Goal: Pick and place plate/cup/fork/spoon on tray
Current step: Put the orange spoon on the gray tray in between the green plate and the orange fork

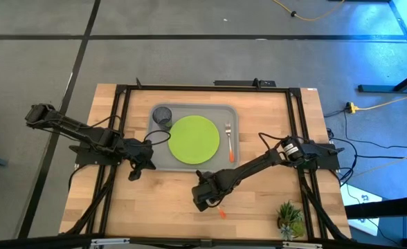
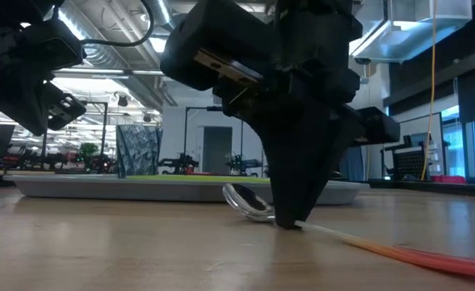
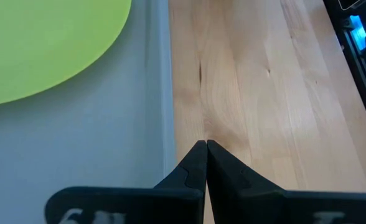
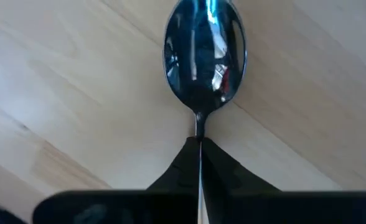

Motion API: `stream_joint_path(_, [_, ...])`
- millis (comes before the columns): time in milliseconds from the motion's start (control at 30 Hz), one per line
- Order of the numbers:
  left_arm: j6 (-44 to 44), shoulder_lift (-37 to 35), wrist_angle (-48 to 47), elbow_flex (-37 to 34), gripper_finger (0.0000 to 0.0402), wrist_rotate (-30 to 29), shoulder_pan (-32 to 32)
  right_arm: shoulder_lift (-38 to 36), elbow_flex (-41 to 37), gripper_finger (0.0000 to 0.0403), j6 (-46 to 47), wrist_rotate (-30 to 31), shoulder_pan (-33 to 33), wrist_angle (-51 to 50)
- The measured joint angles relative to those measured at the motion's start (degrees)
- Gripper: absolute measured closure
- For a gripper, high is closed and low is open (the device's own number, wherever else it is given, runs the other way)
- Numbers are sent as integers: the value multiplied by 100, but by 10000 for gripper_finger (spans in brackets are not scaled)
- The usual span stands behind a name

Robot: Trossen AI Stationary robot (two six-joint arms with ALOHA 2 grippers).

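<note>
Your right hand [image 4: 200, 144] is clamped on the spoon [image 4: 204, 53] at its neck, probably for lifting toward the tray [image 1: 160, 155] at 11 o'clock, while the left hand [image 3: 206, 149] waits pinched together beside that tray.

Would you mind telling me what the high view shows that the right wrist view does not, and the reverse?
Only the high view shows the tray holding the plate, cup and fork, with the left gripper shut beside it. Only the right wrist view shows the spoon's silver bowl and thin neck on bare wood. Both show the right gripper shut on the spoon.
</note>
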Motion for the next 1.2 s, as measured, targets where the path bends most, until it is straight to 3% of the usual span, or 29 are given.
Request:
stream_joint_path(233, [3,0,0,0,401,0,-2,6,505,402,-8,15,-10,-959])
stream_joint_path(700, [11,0,0,0,401,2,-1,-4,1037,403,-266,-38,-297,-1597])
stream_joint_path(833, [12,0,0,0,401,2,0,-5,1215,403,-442,-9,-435,-2350])
stream_joint_path(1000, [33,0,0,0,401,2,-1,-14,1412,403,-725,218,-693,-3329])
stream_joint_path(1200, [142,0,0,0,401,2,-2,-17,1550,403,-1073,590,-1186,-3399])
